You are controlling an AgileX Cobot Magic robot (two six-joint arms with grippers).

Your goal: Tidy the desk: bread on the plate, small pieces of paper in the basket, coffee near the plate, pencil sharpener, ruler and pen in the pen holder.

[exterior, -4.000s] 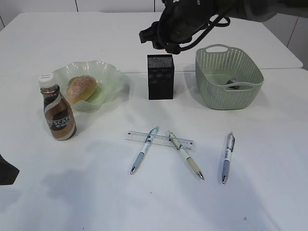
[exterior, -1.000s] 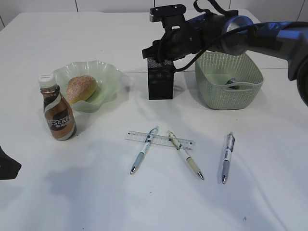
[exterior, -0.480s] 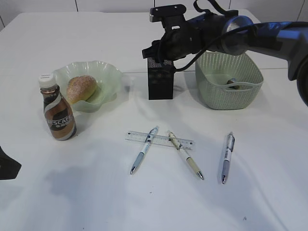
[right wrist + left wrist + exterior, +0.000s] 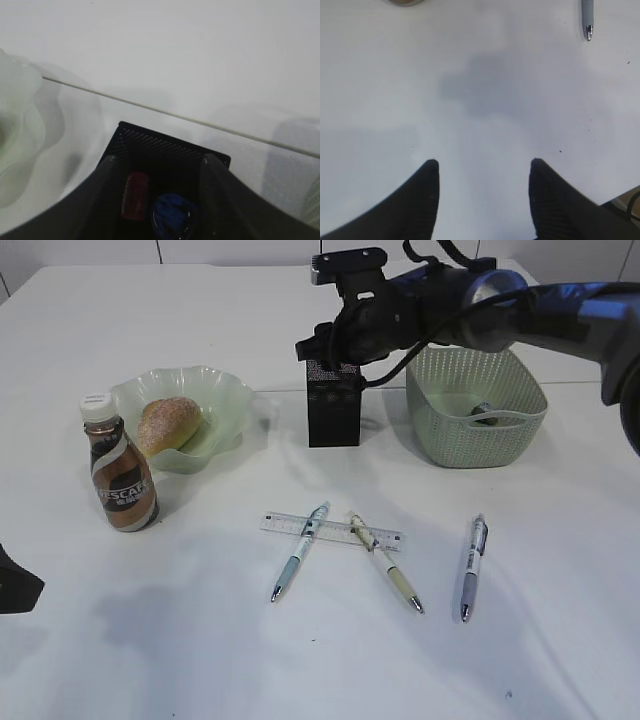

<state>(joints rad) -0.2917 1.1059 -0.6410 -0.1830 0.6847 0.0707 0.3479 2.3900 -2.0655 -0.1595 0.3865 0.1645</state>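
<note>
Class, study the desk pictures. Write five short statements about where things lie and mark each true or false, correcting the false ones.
1. The bread lies on the plate. True.
2. The ruler stands in the pen holder. False: it lies flat on the table.
3. The coffee bottle stands upright. True.
4. The left gripper holds a pen. False: its jaws are open and empty.
5. The basket is tipped over. False: it sits upright.

Bread (image 4: 167,424) on green plate (image 4: 228,392), coffee bottle (image 4: 118,467) beside — ruler (image 4: 335,530) and three pens flat before black holder (image 4: 333,405).
</note>
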